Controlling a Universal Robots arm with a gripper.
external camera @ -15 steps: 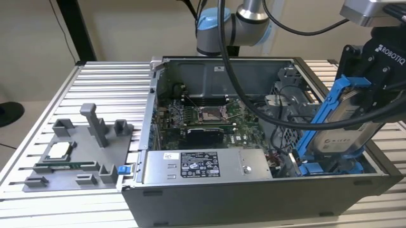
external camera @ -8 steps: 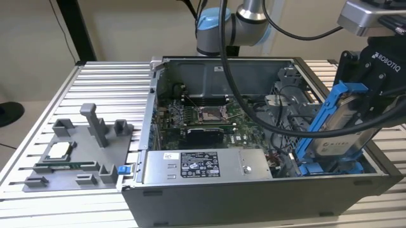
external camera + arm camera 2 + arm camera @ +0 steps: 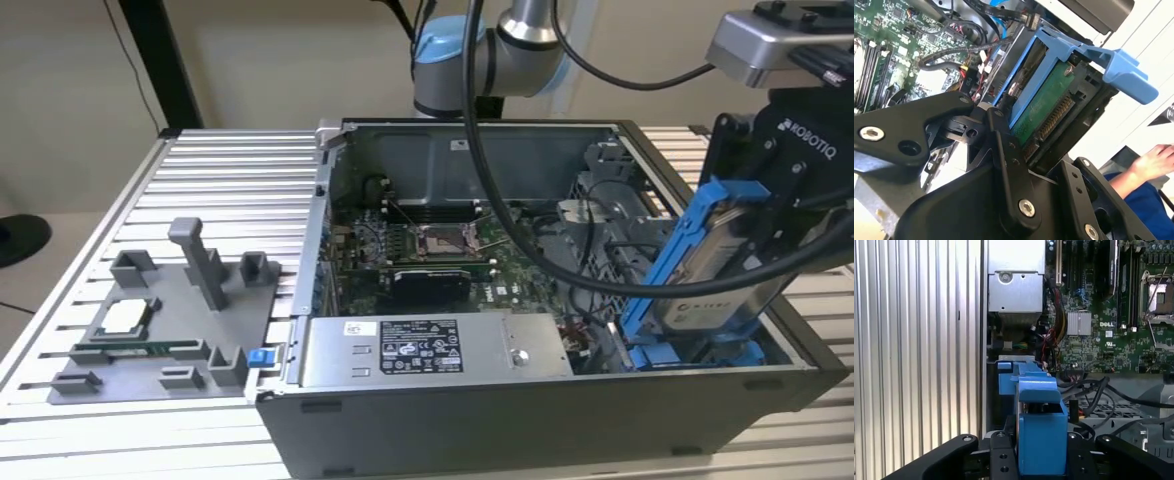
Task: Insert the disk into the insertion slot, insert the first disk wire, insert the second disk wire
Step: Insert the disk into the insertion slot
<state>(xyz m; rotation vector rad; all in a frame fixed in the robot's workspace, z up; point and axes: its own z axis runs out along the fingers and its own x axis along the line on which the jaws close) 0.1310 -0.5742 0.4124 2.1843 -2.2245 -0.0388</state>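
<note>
My gripper is shut on the disk, a silver drive clipped in a bright blue carrier frame. I hold it tilted, its lower end down at the insertion slot, the blue-railed bay in the case corner at the exterior view's right. In the second wrist view the disk's green circuit underside and blue carrier handle sit between my black fingers. In the first wrist view the blue carrier is above the slot's blue rails. Loose black cables lie beside the bay.
The open computer case holds a motherboard and a wide grey metal box with a sticker. A grey fixture with small parts stands on the slatted table at the exterior view's left. A person's hand is away from the case.
</note>
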